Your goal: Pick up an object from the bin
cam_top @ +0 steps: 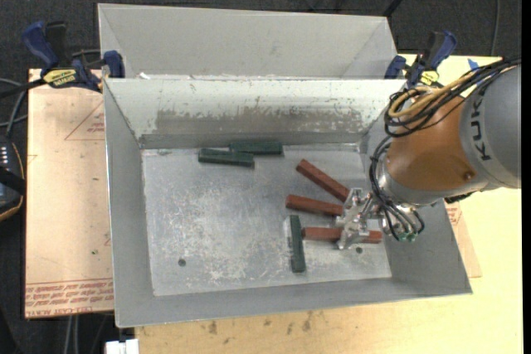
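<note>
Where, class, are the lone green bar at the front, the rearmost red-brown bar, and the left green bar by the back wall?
Lone green bar (296, 248): camera view, mid-length.
Rearmost red-brown bar (322, 179): camera view, mid-length.
Left green bar (224, 156): camera view, its middle.

The bin (124, 203) is grey, its floor scuffed and speckled pale. Beside the silvery pincer (353, 240) lie three reddish-brown bars (314, 205) and one dark green bar (296, 244). Far from the pincer is a dark green pair (241, 153). The wrist cover (423, 162) above the pincer is orange.
</note>
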`<state>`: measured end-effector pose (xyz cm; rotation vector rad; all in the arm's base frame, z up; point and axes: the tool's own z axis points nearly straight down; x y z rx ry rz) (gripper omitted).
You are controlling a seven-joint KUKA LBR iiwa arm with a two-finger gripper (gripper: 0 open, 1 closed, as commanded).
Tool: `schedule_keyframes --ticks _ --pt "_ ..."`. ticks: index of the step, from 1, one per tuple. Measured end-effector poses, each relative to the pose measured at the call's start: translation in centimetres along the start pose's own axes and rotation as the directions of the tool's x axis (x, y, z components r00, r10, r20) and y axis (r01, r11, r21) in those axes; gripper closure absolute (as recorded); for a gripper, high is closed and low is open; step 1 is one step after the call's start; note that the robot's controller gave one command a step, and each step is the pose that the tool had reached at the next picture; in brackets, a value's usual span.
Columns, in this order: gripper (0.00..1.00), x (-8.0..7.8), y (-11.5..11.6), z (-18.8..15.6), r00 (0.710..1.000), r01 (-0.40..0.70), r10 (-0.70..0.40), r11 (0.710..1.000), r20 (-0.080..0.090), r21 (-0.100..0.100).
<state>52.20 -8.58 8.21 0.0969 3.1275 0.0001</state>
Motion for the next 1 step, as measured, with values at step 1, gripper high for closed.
schedule_keyframes --ticks 1 --pt "1.00 0.46 0.26 -15.73 1.000 -0.026 0.026 1.000 -0.007 0.000"
